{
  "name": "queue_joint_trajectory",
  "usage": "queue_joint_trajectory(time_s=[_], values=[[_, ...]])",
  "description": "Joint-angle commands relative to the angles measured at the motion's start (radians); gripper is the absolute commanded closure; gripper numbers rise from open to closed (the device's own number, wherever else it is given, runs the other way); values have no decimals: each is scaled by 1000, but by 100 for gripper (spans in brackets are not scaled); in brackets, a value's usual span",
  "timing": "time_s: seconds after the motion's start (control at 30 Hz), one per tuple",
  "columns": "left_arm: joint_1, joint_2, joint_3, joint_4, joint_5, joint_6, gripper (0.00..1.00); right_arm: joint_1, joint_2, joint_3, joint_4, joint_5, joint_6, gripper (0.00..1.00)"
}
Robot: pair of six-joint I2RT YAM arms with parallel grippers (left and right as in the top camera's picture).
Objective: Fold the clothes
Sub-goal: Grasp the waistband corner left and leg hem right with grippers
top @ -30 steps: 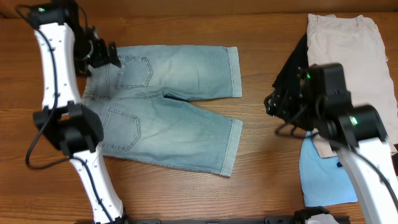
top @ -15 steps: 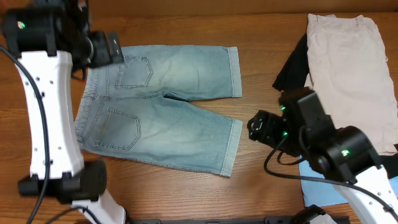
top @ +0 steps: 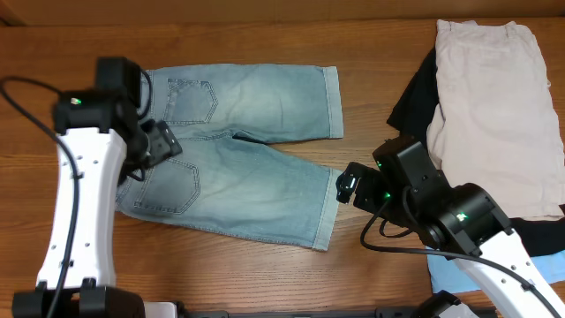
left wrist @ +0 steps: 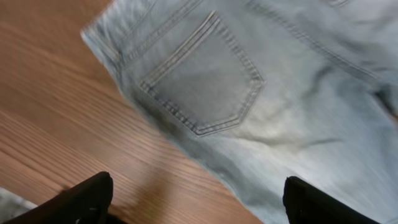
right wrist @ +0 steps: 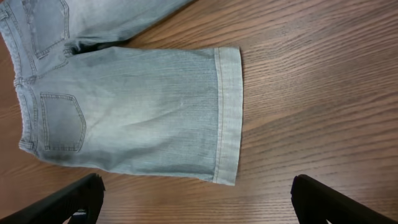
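The denim shorts [top: 238,159] are a faded light blue, washed paler across the seat and thighs, with back pockets outlined in lighter double stitching and pale hems. The tabletop [top: 371,53] is warm brown wood with a darker streaked grain. The beige shorts [top: 494,106] are a plain pale sand colour, the black garment [top: 413,102] is solid black, and the sky-blue garment [top: 455,274] is an even blue. Both arms have white links and black joints, each showing a small green light. The left gripper [left wrist: 199,199] and right gripper [right wrist: 202,199] are black.
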Motion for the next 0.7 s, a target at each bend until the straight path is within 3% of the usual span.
queue_joint_trajectory(time_s=[0.0,0.07,0.13,0.27,0.47,0.67], values=[[19,-24,-122,44,-38,-181,12,5,6,-34,16,3,3,0],[43,-24,-176,63,-84,-290,11,5,19,-53,21,3,-1,0],[78,-24,-222,76,-144,-414,0,5,38,-78,43,-8,-17,0],[175,-24,-303,164,-196,-586,0,5,102,-113,85,-49,-24,0],[286,-21,-410,393,-200,-556,2,5,190,-117,117,-50,9,1],[306,-16,-469,544,-209,-441,9,39,241,-128,132,-99,8,5]])
